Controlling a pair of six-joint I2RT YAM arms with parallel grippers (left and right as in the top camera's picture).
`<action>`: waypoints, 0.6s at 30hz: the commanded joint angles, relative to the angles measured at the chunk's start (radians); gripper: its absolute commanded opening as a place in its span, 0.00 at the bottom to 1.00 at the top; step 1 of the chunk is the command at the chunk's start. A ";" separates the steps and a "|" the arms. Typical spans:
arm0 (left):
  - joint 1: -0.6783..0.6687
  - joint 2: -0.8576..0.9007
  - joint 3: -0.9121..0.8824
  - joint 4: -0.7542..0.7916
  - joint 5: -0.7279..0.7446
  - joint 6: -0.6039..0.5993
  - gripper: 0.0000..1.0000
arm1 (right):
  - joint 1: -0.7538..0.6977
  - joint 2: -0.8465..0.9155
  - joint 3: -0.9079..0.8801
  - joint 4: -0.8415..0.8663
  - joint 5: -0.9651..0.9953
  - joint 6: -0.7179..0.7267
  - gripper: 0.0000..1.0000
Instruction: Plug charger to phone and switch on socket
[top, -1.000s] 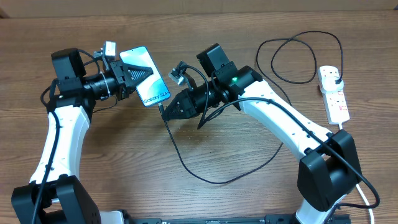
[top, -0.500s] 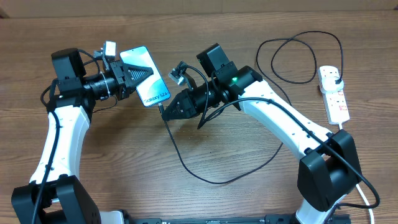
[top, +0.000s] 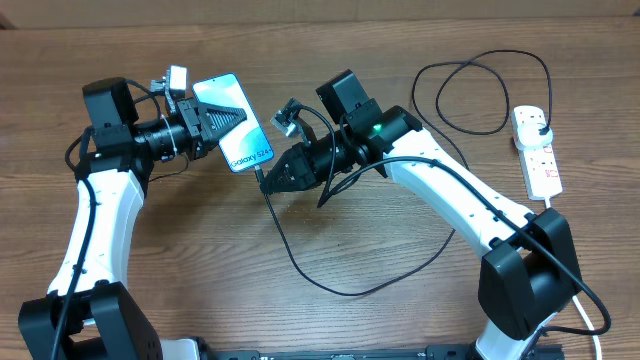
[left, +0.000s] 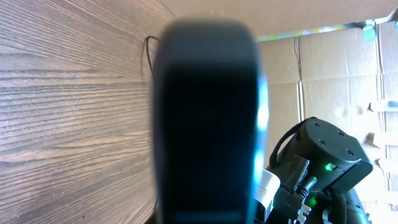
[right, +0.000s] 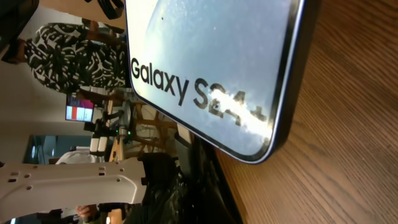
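My left gripper (top: 222, 120) is shut on the phone (top: 240, 130) and holds it tilted above the table, its blue-cyan "Galaxy S24" screen facing up. In the left wrist view the phone (left: 205, 124) is a dark blur filling the middle. My right gripper (top: 268, 180) is shut on the connector end of the charger (top: 300, 265), right at the phone's lower edge. In the right wrist view the phone (right: 211, 56) fills the top, and the connector tip is hidden among dark fingers (right: 205, 186). The black cable loops across the table to a white plug (top: 540, 121) in the socket (top: 540, 160) at the far right.
The charger cable makes a big loop (top: 480, 90) at the back right and a long curve in front of the right arm. The socket's thick white cord (top: 590, 312) runs off at the bottom right. Cardboard boxes (left: 336, 74) stand behind the table.
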 joint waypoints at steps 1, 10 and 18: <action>0.004 -0.031 0.011 0.003 0.059 0.023 0.04 | 0.000 -0.017 -0.002 0.006 -0.006 0.003 0.04; 0.004 -0.031 0.011 0.004 0.056 0.003 0.04 | 0.000 -0.017 -0.002 0.006 -0.006 0.003 0.04; 0.004 -0.031 0.011 0.004 0.057 -0.016 0.04 | 0.000 -0.017 -0.002 0.006 -0.006 0.003 0.04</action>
